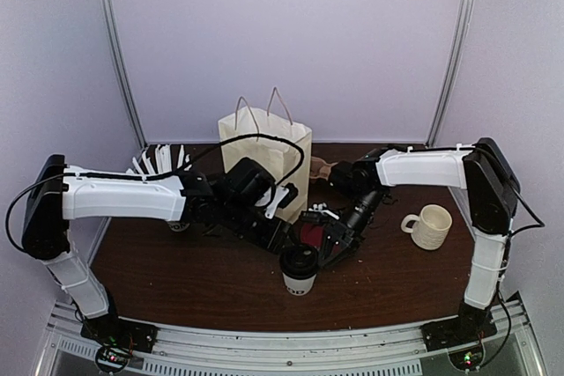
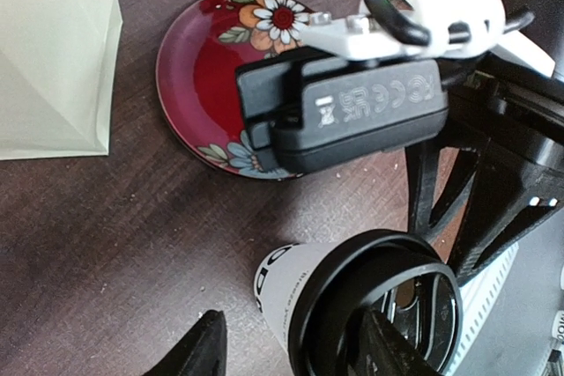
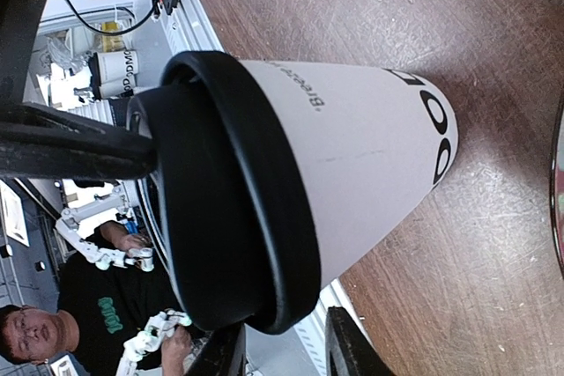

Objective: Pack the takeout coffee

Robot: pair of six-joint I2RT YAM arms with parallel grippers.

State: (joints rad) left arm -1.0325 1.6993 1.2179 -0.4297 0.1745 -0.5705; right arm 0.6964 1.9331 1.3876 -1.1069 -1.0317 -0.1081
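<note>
The takeout coffee's white paper cup (image 1: 300, 283) stands near the table's front middle with its black lid (image 1: 300, 259) on top. In the left wrist view the cup (image 2: 284, 283) and lid (image 2: 352, 279) sit between the tips of my left gripper (image 2: 291, 328), whose jaws are wide apart, the left finger (image 2: 201, 350) clear of the cup wall. My left gripper (image 1: 282, 233) hangs just left of the cup. My right gripper (image 3: 282, 328) comes in from the side, jaws narrow, tips straddling the lid's (image 3: 220, 191) rim with a slim gap showing beside one finger (image 3: 345, 341).
A cream paper bag (image 1: 264, 151) stands open behind the arms. A red flowered plate (image 2: 203, 77) lies between bag and cup, under my right wrist's camera block (image 2: 352, 116). A ribbed cream mug (image 1: 430, 226) stands at the right. White sticks (image 1: 163, 162) show at the back left.
</note>
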